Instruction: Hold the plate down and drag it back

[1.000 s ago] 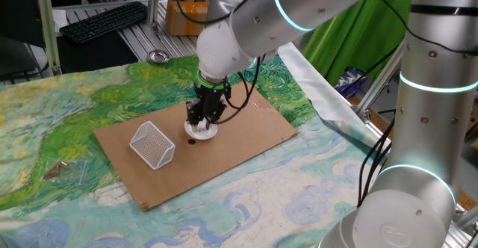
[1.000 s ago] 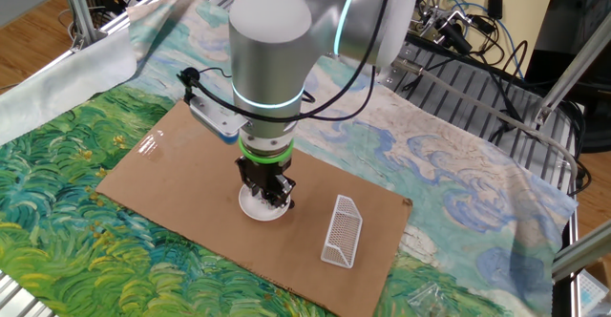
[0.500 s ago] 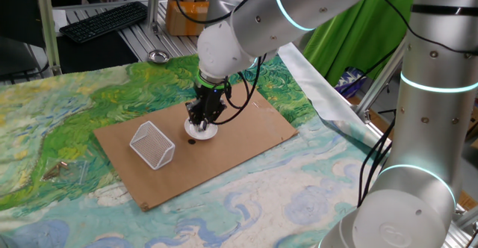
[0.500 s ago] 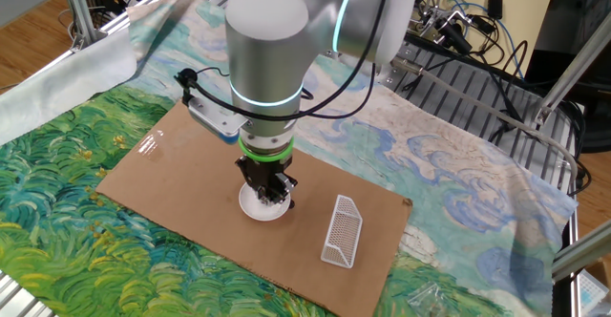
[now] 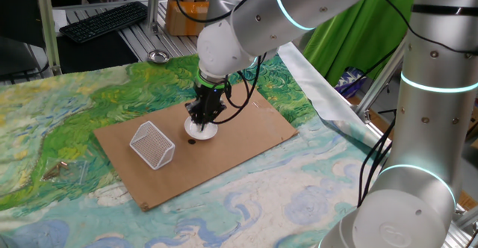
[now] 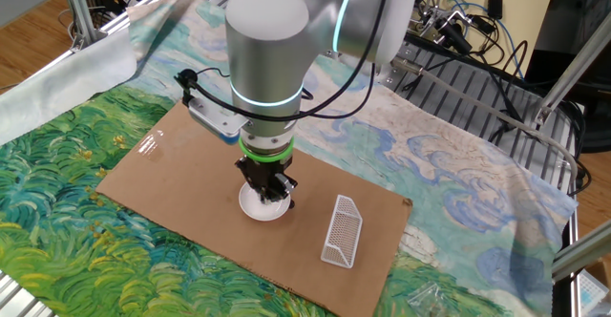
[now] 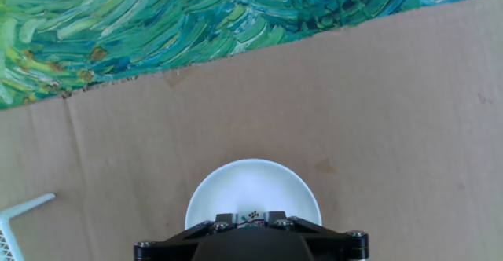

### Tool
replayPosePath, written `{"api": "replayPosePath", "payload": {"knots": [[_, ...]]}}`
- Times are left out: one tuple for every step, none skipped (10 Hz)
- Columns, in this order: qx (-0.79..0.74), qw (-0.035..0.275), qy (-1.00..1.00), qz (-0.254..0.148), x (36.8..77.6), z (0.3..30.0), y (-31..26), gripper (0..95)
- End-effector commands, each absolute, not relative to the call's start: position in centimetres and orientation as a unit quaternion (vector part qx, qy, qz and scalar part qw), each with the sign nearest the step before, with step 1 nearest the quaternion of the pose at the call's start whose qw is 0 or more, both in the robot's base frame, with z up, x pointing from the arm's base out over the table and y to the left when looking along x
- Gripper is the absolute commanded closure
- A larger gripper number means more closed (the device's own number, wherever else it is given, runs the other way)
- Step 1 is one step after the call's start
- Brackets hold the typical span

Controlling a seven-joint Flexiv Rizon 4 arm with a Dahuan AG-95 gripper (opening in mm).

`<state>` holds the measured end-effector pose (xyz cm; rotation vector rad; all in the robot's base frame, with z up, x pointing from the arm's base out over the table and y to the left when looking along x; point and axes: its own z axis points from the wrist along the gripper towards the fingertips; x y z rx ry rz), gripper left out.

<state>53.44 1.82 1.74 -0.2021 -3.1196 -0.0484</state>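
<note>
The small round white plate [image 5: 211,132] lies on a brown cardboard sheet [image 5: 254,132], near its middle. My gripper [image 5: 202,122] points straight down, its fingers close together, with the tips on the plate's centre. The other fixed view shows the plate [image 6: 256,206] under the gripper [image 6: 270,195]. In the hand view the plate [image 7: 251,184] fills the lower middle. My gripper [image 7: 252,216] has its fingertips nearly together there, with tiny dark specks showing between them. Nothing is held between the fingers.
A white wire mesh basket [image 5: 152,144] lies on its side on the cardboard, close to the plate, and shows in the other fixed view [image 6: 342,229]. A small metal bowl [image 5: 157,56] and a keyboard [image 5: 104,20] sit beyond the painted cloth.
The arm has shifted very slightly. The plate stays about where it was, with the gripper still on it.
</note>
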Motion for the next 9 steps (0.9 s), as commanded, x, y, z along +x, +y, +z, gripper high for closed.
{"api": "replayPosePath", "payload": {"knots": [[-0.068,0.007,-0.998,-0.013,53.3,2.2,2.1,76.0],[-0.07,0.007,-0.997,-0.014,53.0,2.8,2.3,76.0],[-0.07,0.006,-0.997,-0.013,52.9,3.0,2.4,76.0],[-0.069,0.005,-0.998,-0.013,52.6,3.7,2.4,76.0],[-0.068,0.004,-0.998,-0.012,52.4,4.2,2.3,76.0],[-0.068,0.002,-0.998,-0.012,52.2,4.8,2.1,76.0],[-0.072,0.001,-0.997,-0.01,52.3,5.2,2.2,76.0],[-0.071,0.001,-0.997,-0.011,52.5,5.8,2.2,76.0],[-0.067,0.001,-0.998,-0.014,52.7,6.2,2.1,76.0]]}}
